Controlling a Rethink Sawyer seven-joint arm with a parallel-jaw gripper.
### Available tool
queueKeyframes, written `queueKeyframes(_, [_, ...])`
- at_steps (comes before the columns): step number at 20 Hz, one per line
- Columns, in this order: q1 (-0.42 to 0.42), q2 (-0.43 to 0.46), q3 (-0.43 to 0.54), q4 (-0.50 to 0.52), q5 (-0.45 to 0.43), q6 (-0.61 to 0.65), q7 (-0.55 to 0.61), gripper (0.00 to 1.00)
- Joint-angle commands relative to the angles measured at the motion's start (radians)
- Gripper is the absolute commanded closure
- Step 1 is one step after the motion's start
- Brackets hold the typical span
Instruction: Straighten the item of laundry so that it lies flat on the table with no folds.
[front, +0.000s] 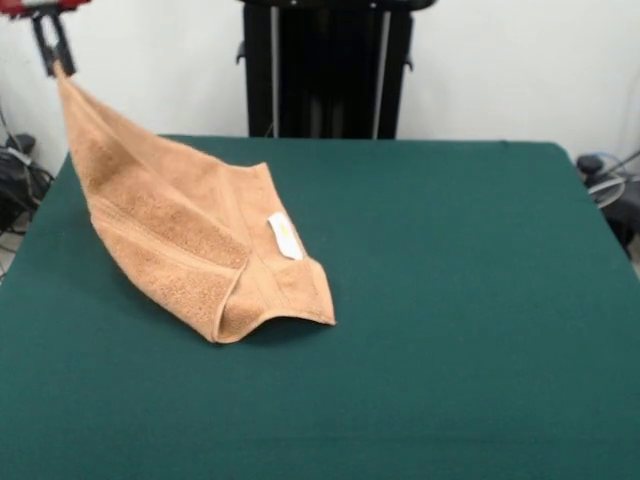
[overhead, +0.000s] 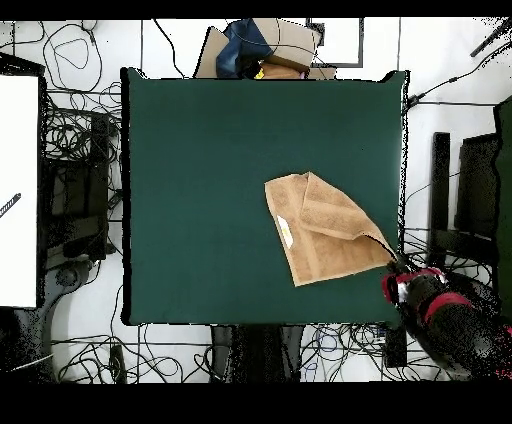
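Note:
The light orange-tan towel (front: 190, 235) lies folded on the dark green table (front: 450, 300), left of centre in the front view. One corner is lifted up to the top left, where my gripper (front: 55, 62) is shut on it above the table's far left corner. The white label (front: 285, 236) shows on the towel's lower layer. In the overhead view the towel (overhead: 320, 228) sits at the table's right side, and its raised corner runs to my gripper (overhead: 398, 272) near the table's (overhead: 200, 180) bottom right corner.
The robot's black pedestal (front: 325, 70) stands behind the table. Cables and boxes (overhead: 265, 48) lie on the floor round the table. A white board (overhead: 18, 190) stands at the left in the overhead view.

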Motion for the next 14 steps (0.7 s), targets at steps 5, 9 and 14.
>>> queueKeyframes(5, [0.351,-0.462,-0.206,0.254,0.167,-0.055,0.443,1.0])
queueKeyframes(9, [0.567,-0.486,-0.337,0.234,0.142,-0.025,0.645,1.0])
queueKeyframes(14, [0.799,-0.486,-0.448,0.186,0.129,0.027,0.869,1.0])
